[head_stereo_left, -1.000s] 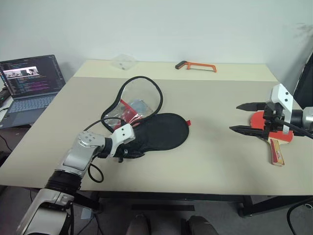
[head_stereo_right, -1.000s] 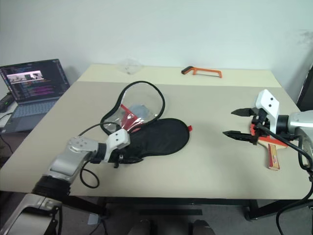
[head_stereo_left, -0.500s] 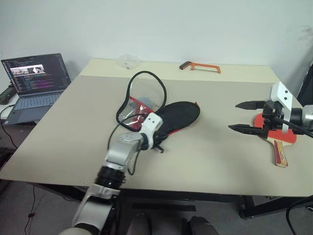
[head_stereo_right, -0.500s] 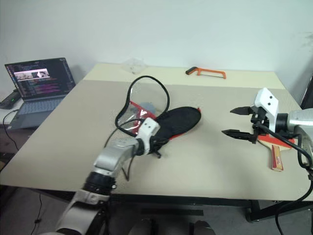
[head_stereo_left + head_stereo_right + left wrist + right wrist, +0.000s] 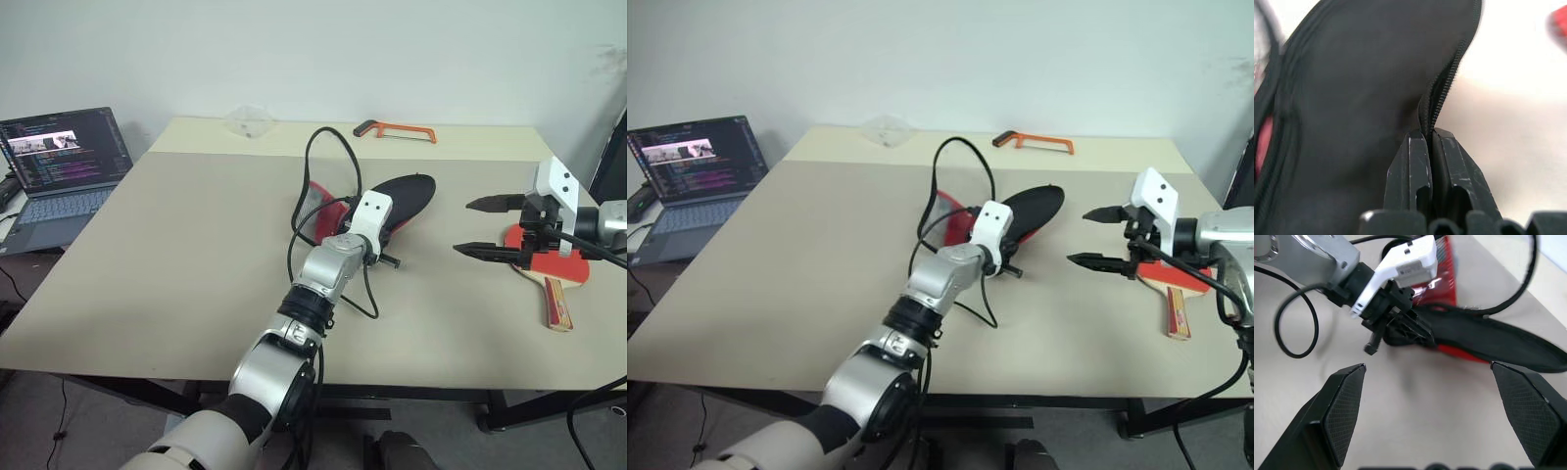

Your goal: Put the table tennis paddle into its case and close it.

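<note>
The case (image 5: 412,194), black fabric with a clear window flap (image 5: 315,202) standing up behind it, sits at the table's middle, tilted up. My left gripper (image 5: 1430,141) is shut on the case's zipper edge (image 5: 1442,98). The table tennis paddle (image 5: 560,269), red-faced with a light wood handle (image 5: 555,304), lies flat near the right edge of the table. My right gripper (image 5: 465,227) hovers open just left of the paddle, its fingers pointing at the case, nothing between them. In the right wrist view the left gripper (image 5: 1396,330) and the case (image 5: 1498,345) lie ahead of the spread fingers.
An orange-framed hacksaw (image 5: 395,130) and a clear plastic piece (image 5: 248,119) lie at the far edge of the table (image 5: 176,255). An open laptop (image 5: 59,166) sits on a side surface to the left. A black cable (image 5: 364,294) loops from my left wrist.
My left gripper closed on the case's edge and swept right, carrying the case from the left of the table to its middle, close to the right gripper. The right gripper stayed put, open.
</note>
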